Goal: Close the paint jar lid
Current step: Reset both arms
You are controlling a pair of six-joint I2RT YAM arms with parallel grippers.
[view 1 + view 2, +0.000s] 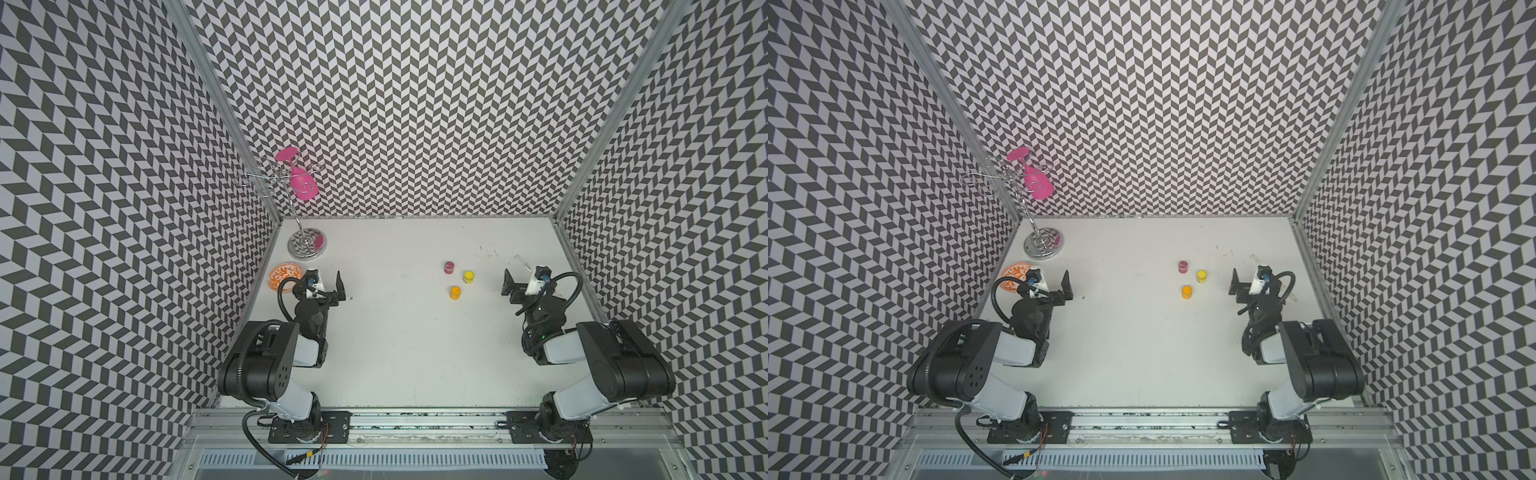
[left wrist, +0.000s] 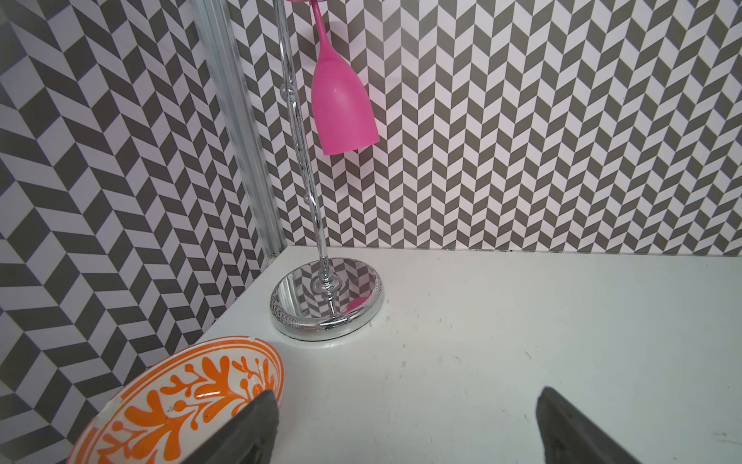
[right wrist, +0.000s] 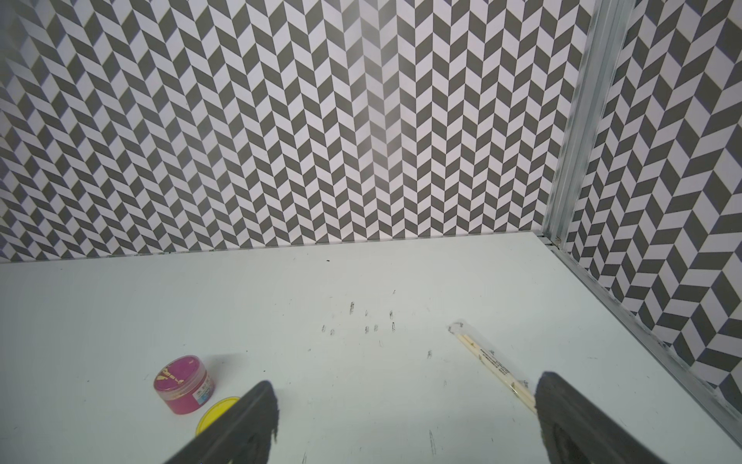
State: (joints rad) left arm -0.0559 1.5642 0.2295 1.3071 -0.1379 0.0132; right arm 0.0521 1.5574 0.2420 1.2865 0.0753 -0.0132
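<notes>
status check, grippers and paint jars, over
Both open, empty: left gripper by orange bowl, right gripper nearest the jars. Upright, untouched: pink jar, yellow jar, orange jar. Nothing between right gripper and them.

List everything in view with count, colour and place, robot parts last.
magenta paint jar: 1, magenta, right of table centre, farthest back
yellow paint jar: 1, yellow, nearest the right gripper
orange paint jar: 1, orange, nearest the front
glass rack: 1, chrome, far left corner
wine glass: 1, pink, hanging upside down on the rack
bowl: 1, orange and white, left edge
sleeved wooden sticks: 1 pack, pale, far right
table: 1, white
left gripper: 1, black, open, empty
right gripper: 1, black, open, empty
</notes>
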